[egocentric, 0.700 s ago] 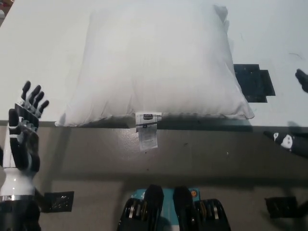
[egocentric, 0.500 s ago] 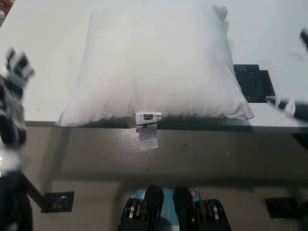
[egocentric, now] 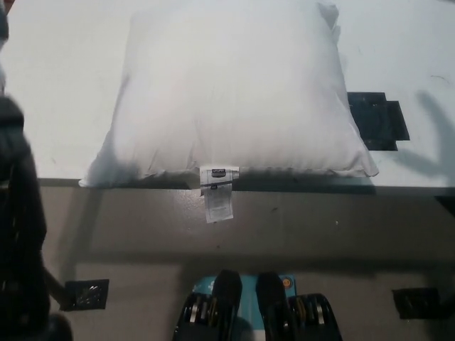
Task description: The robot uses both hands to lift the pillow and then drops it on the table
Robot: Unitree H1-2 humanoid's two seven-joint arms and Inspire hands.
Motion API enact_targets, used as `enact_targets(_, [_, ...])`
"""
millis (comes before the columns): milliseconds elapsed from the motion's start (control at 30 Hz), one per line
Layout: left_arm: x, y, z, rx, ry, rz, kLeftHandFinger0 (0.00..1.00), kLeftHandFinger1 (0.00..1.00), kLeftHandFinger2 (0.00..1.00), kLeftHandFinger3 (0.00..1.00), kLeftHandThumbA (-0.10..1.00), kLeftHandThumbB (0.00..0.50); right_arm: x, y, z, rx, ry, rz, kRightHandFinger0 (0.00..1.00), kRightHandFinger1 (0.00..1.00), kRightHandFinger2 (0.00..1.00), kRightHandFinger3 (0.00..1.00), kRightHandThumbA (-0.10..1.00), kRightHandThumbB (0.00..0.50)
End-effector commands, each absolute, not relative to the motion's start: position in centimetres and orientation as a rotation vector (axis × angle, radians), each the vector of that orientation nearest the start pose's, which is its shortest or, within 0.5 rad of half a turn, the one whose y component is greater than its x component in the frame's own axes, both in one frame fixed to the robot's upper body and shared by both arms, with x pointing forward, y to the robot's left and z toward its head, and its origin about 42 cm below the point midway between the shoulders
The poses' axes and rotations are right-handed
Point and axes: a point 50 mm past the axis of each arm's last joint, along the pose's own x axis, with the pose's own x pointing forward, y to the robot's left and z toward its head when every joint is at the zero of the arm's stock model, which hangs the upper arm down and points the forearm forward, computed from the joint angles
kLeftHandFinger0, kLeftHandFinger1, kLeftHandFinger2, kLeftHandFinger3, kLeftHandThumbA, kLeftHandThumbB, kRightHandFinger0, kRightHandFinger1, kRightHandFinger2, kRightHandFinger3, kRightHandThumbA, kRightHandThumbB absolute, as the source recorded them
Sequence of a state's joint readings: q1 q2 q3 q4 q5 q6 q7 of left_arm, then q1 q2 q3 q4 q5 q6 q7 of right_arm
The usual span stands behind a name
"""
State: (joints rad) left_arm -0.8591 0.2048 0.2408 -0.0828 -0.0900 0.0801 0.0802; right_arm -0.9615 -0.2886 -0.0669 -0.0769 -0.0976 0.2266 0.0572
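You would have seen the pillow [egocentric: 231, 89] lying flat on the white table [egocentric: 57, 85]. It was big, white and soft, and it filled most of the middle of the table. Its near edge lay right along the near edge of the table, and its near left corner stuck out a little past that edge. A small white tag [egocentric: 218, 193] hung down from the middle of the near edge, over the side of the table. Nothing was touching the pillow. The robot's left arm [egocentric: 18, 213] was a tall dark blur at the left side, near you and beside the table, well apart from the pillow. Its left hand [egocentric: 3, 28] was only a smudge at the far left corner, cut off by the picture's edge, so you could not tell if it was open or closed. The right hand did not show at all. You could only see a soft gray shadow [egocentric: 434, 124] on the table at the right. A black patch [egocentric: 377, 119] lay flat on the table just to the right of the pillow, and the pillow's right edge covered a bit of it. Down on the gray floor [egocentric: 298, 227] there was one dark square [egocentric: 87, 293] at the left and another dark square [egocentric: 418, 302] at the right.
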Motion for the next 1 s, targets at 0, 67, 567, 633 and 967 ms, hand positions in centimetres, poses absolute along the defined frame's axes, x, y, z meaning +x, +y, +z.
enact_targets(0, [46.2, 26.2, 45.9, -0.056, -0.830, 0.238, 1.00, 1.00, 1.00, 1.00, 1.00, 0.226, 46.0, -22.0, 50.9, -0.236, -0.832, -0.081, 1.00, 1.00, 1.00, 1.00, 1.00, 0.354])
enact_targets(67, [47.5, 26.1, 44.9, -0.109, -0.755, 0.225, 1.00, 1.00, 1.00, 1.00, 1.00, 0.249, 47.1, -22.0, 50.1, -0.218, -0.791, -0.091, 1.00, 1.00, 1.00, 1.00, 1.00, 0.322])
enact_targets(567, [56.5, 24.1, 38.8, 0.006, -0.393, 0.146, 1.00, 1.00, 1.00, 1.00, 1.00, 0.273, 59.0, -22.3, 43.0, 0.272, -0.215, 0.015, 1.00, 1.00, 1.00, 1.00, 1.00, 0.413])
enact_targets(633, [56.9, 24.1, 38.7, 0.025, -0.381, 0.148, 1.00, 1.00, 1.00, 1.00, 1.00, 0.274, 59.4, -22.1, 43.0, 0.285, -0.202, 0.011, 1.00, 1.00, 1.00, 1.00, 1.00, 0.419])
enact_targets(967, [58.0, 25.8, 31.6, 0.036, -0.156, 0.178, 1.00, 1.00, 1.00, 1.00, 1.00, 0.250, 59.7, -21.8, 39.7, 0.262, -0.120, 0.021, 1.00, 1.00, 1.00, 1.00, 1.00, 0.383])
